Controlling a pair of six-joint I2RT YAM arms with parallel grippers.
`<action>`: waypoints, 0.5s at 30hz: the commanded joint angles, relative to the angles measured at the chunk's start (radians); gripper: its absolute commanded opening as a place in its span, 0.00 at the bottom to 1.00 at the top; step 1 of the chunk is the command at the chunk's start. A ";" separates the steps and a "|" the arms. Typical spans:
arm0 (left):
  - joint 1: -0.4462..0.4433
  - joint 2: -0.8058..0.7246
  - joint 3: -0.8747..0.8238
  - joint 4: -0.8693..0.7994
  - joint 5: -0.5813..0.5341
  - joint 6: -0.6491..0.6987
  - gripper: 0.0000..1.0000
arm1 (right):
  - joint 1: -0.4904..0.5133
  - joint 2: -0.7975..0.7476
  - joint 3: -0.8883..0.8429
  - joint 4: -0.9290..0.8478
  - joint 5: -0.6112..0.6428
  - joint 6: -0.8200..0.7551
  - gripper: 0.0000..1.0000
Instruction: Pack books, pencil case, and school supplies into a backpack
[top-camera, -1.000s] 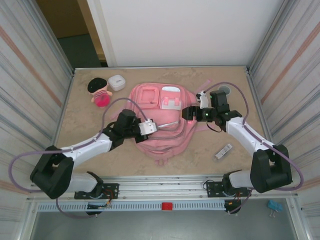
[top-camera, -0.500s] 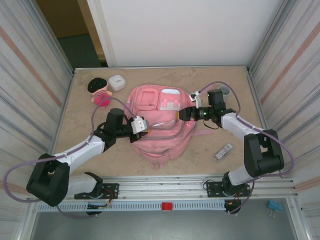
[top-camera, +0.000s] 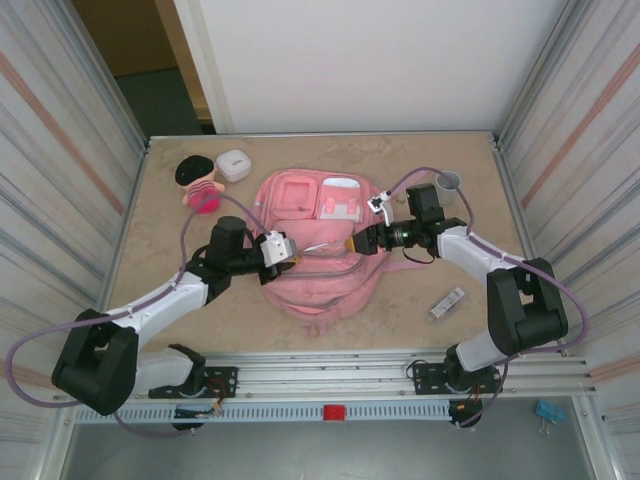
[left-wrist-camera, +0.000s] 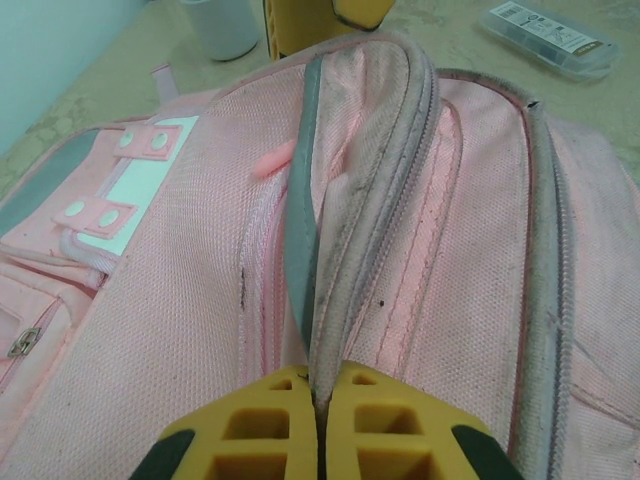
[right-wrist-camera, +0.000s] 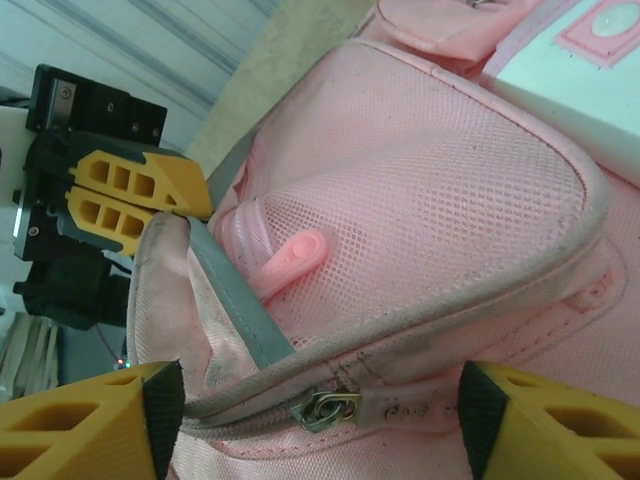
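One item, the school supplies (top-camera: 447, 302), lay unpacked on the table (top-camera: 400, 300) at 4 o'clock from the backpack (top-camera: 320, 285), whose zip edge the left gripper (left-wrist-camera: 318, 395) pinched closed and the right gripper (top-camera: 352, 243) straddled wide-jawed, so packing was judged incomplete.

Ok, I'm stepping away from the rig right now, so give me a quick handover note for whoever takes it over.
Left gripper: shut on the grey-lined zip edge of the backpack.
Right gripper: open wide, straddling that same edge at the zip slider.
Things: the backpack lies mid-table. The clear plastic case lies on the table to the backpack's right, apart from it.
Done: one side of the opening is pinched. What is already inside cannot be told.
Left: spread the opening, put the clear plastic case in, and check the contents before closing.
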 joint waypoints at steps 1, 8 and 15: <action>0.011 -0.036 0.004 0.104 0.046 -0.031 0.00 | 0.013 -0.022 0.015 -0.082 -0.060 -0.041 0.66; 0.012 -0.041 0.002 0.111 0.046 -0.038 0.00 | 0.012 -0.040 0.026 -0.117 -0.088 -0.060 0.42; 0.023 -0.064 -0.010 0.134 0.103 -0.053 0.00 | 0.002 0.016 0.058 -0.099 -0.058 -0.076 0.74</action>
